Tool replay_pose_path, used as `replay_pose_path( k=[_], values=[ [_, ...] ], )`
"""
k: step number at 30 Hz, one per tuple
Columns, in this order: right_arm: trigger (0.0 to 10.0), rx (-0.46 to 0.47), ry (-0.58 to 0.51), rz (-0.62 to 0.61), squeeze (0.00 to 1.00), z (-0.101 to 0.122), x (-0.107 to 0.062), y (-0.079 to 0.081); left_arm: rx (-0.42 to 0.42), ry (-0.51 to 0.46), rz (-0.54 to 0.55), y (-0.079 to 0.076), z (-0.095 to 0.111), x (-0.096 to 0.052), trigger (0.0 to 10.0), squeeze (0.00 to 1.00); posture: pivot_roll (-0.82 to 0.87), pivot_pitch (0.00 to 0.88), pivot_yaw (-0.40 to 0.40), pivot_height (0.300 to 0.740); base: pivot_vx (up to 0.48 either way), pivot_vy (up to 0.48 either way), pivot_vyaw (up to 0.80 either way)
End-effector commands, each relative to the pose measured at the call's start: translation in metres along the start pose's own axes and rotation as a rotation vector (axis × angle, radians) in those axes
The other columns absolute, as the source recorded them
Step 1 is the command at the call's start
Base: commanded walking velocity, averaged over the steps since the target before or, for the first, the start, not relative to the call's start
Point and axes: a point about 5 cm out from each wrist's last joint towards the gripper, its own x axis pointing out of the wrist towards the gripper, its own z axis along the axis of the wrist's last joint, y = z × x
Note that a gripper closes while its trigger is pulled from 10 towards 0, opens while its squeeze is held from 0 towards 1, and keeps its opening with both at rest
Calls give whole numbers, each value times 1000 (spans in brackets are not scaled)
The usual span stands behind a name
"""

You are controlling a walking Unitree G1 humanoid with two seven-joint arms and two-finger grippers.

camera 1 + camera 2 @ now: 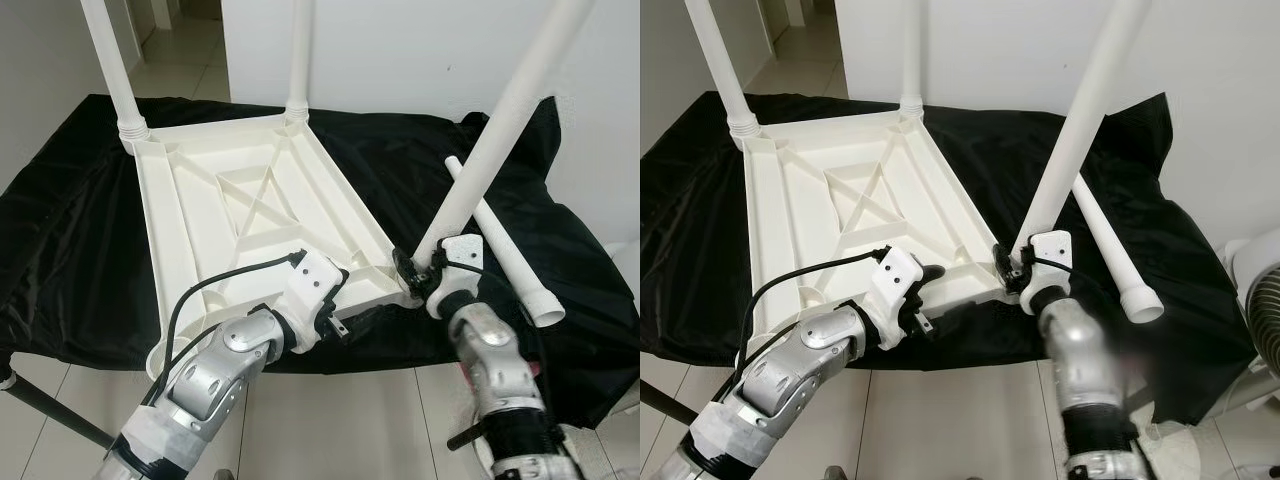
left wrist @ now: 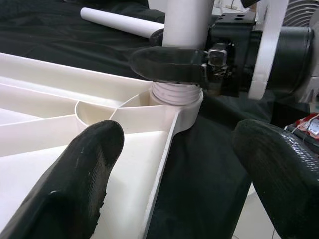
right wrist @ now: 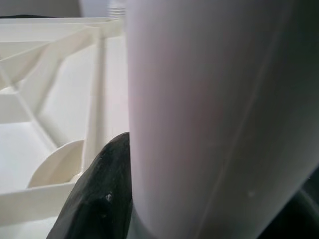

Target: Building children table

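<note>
At centre frame, the right gripper (image 1: 418,268) is pinching an upright table leg (image 1: 500,135) into the upturned tabletop's (image 1: 240,200) corner socket (image 2: 185,105). The left gripper (image 2: 169,174) is hovering spread beside it.

white wall (image 1: 400,50), pale tiled floor (image 1: 330,420).

**Count of items**

One white tabletop (image 1: 250,215), upside down. Four white legs: two upright in far corners (image 1: 112,60) (image 1: 297,50), one at the near corner (image 1: 510,110), one lying loose (image 1: 505,245). One black cloth (image 1: 70,230).
</note>
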Motion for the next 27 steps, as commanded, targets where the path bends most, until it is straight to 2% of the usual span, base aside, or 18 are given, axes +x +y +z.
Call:
replay_pose_path(
  k=[1,6,8,10,14,21,22,23,24,27],
  values=[
    [10000,69,53,-182,0,-12,-6,-11,3,6,-111,-7,-1,0,10000,0,-17,55,-51,740,0,0,0],
    [10000,79,53,-256,0,-12,-8,-9,3,7,-113,-7,-1,0,10000,0,-20,60,-46,740,0,0,0],
    [10000,112,52,-406,0,-13,-12,-7,3,7,-117,-8,0,1,10000,0,-24,67,-43,740,0,0,0],
    [10000,132,51,-454,0,-13,-13,-4,2,7,-121,-8,0,1,10000,0,-24,69,-41,740,0,0,0],
    [10000,146,50,-455,0,-10,-13,3,0,8,-122,-8,0,2,10000,0,-26,72,-40,740,0,0,0],
    [10000,139,20,-444,0,-3,-13,3,-1,6,-115,-8,0,2,10000,0,-23,75,-46,740,0,0,0],
    [10000,136,8,-443,176,-2,-14,3,-2,6,-112,-8,0,2,10000,0,-21,75,-47,740,0,0,0],
    [10000,136,8,-443,176,-2,-14,3,-2,6,-112,-8,0,2,10000,0,-21,75,-47,740,0,0,0],
    [10000,133,-13,-440,1000,0,-14,4,-2,5,-110,-8,0,2,10000,0,-20,74,-48,740,0,0,0],
    [10000,140,-60,-406,1000,5,-16,6,0,3,-100,-7,0,1,10000,0,-20,74,-50,740,0,0,0]
  ],
)
